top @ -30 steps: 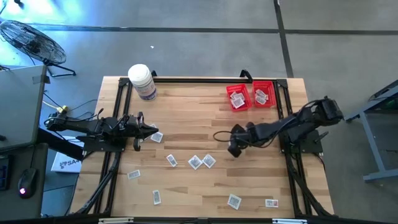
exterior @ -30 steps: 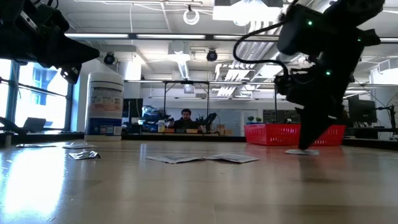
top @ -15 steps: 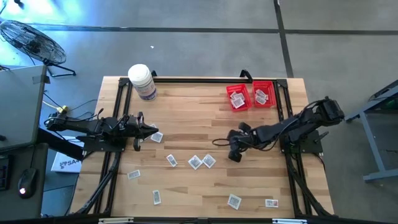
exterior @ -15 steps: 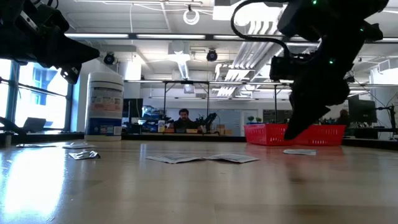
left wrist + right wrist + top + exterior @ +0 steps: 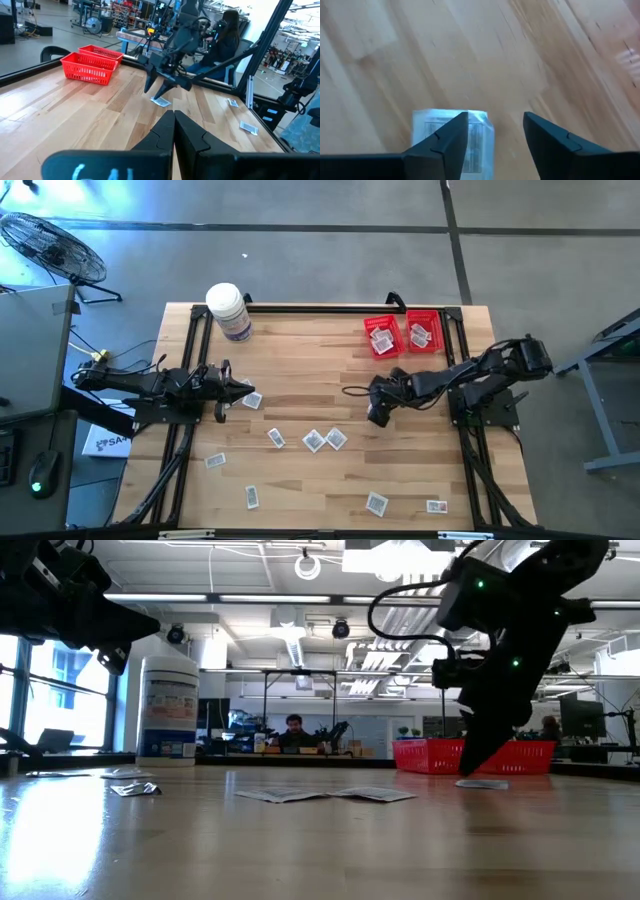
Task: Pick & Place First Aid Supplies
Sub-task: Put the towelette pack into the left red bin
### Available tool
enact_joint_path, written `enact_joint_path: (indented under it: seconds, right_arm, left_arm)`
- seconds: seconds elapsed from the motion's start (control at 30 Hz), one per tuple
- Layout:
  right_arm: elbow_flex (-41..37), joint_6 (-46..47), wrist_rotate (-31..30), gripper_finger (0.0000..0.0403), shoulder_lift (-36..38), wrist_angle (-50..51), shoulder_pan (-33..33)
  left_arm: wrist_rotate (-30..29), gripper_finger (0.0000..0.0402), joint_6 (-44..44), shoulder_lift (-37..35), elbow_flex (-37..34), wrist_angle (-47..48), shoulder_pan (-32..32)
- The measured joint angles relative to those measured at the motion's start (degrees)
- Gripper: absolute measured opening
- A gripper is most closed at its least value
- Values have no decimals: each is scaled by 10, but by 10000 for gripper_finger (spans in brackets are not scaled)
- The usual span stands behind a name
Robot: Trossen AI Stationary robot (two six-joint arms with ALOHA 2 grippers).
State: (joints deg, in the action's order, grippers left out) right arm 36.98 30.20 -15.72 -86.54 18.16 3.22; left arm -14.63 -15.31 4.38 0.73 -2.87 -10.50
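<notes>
Right wrist view is showing a flat white packet with faint grey print lying on the bare wooden table, partly behind one finger of the right gripper, whose jaws are standing apart and gripping nothing. High view is showing more packets scattered nearby, two red baskets well behind, a white bottle at the far edge, and the left gripper waiting closed at the left side.
</notes>
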Motion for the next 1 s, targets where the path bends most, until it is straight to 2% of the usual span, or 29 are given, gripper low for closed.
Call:
enact_joint_path:
  seconds: [0.3, 0.53, 0.7, 1.0]
  right_arm:
    - [-62, -14, 28, 197, 3, -123, -9]
    - [-114, -83, -7, 189, 5, -168, 3]
    - [-149, -83, -3, 145, 6, -235, -2]
    - [-153, -84, -2, 41, 3, -257, -2]
  left_arm:
    - [0, 1, 0, 0, 0, 0, 0]
    - [0, 1, 0, 0, 0, 0, 0]
    - [0, 1, 0, 0, 0, 0, 0]
    - [0, 1, 0, 0, 0, 0, 0]
